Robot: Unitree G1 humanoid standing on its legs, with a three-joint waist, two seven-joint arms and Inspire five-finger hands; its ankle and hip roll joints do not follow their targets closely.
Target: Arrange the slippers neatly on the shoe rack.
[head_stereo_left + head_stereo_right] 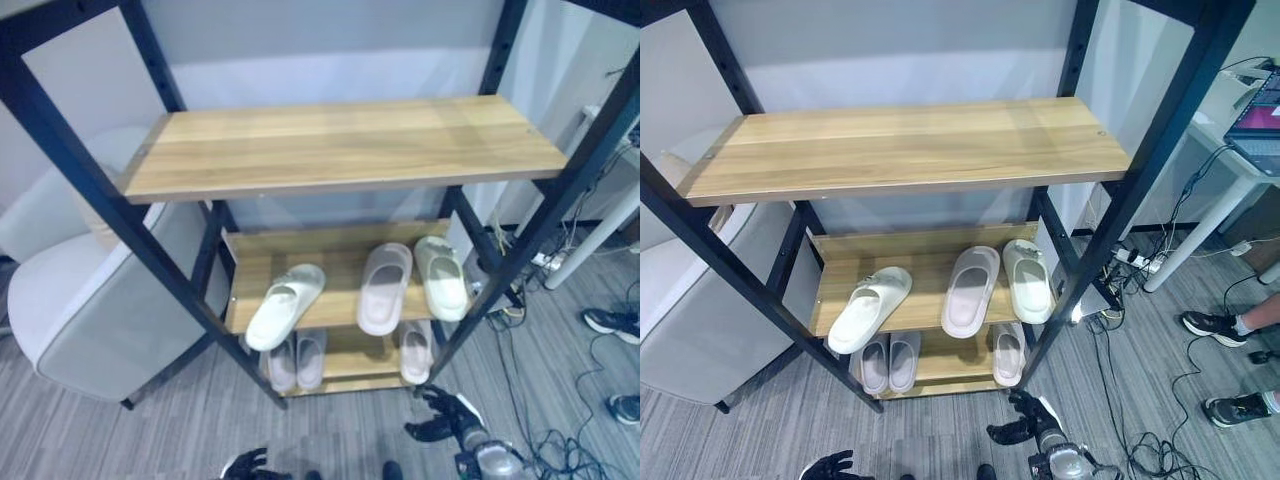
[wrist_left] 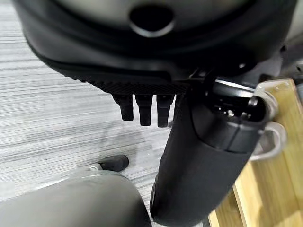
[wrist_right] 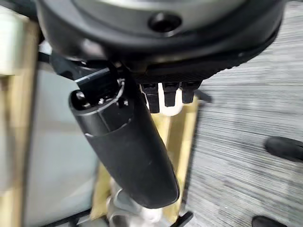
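Note:
The shoe rack [image 1: 340, 145] has three wooden shelves in a black frame. On the middle shelf [image 1: 340, 262] lie three slippers: a pale green slipper [image 1: 285, 305] skewed at the left with its heel over the front edge, a pink slipper [image 1: 384, 288] in the middle, and a second pale green slipper [image 1: 443, 277] at the right. The bottom shelf holds a pink pair [image 1: 296, 360] at the left and a single pink slipper [image 1: 416, 350] at the right. My left hand [image 1: 245, 463] and right hand [image 1: 440, 415] hang low before the rack, over the floor, both open and holding nothing.
A grey-white chair [image 1: 90, 300] stands left of the rack. A person's shoes [image 1: 610, 322] and loose cables [image 1: 560, 400] lie on the floor at the right, beside a white table leg [image 1: 590, 240] and a laptop [image 1: 1260, 120].

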